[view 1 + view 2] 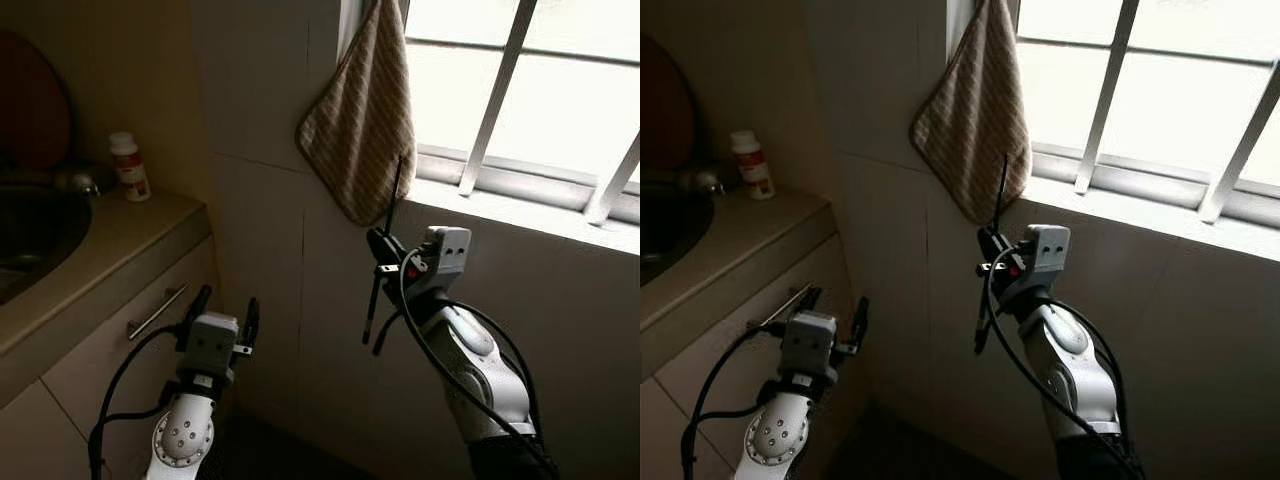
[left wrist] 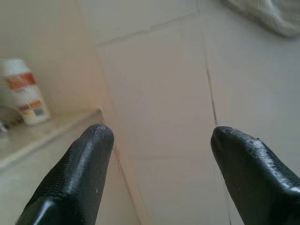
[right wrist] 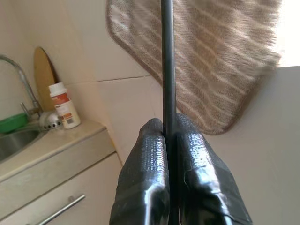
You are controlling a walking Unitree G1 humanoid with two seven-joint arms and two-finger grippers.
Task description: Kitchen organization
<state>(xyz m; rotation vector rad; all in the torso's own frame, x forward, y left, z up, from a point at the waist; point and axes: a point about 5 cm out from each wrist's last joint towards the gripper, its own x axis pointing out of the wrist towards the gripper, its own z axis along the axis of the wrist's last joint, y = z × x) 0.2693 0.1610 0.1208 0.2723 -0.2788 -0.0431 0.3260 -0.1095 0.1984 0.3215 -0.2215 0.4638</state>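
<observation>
The right gripper was clamped on a thin black rod, its two fingers pressed together around it, as the right wrist view showed. The rod stood nearly upright, its upper end reaching in front of the lower corner of a striped beige cloth that hung on the tiled wall beside the window, and its lower end pointing down past the gripper. Whether the rod touched the cloth could not be told. White bars crossed the bright window above a pale sill. The left gripper was held low and near the cupboard front, its fingers spread apart with nothing between them, pointing toward the wall corner. To the robot's left ran a counter with a sink set into it, and a white bottle with a red label stood at the back of the counter by the wall. Next to the bottle was the tap, and a brown board leaned behind it. Below the counter, a drawer front carried a metal handle, just beside the left gripper
</observation>
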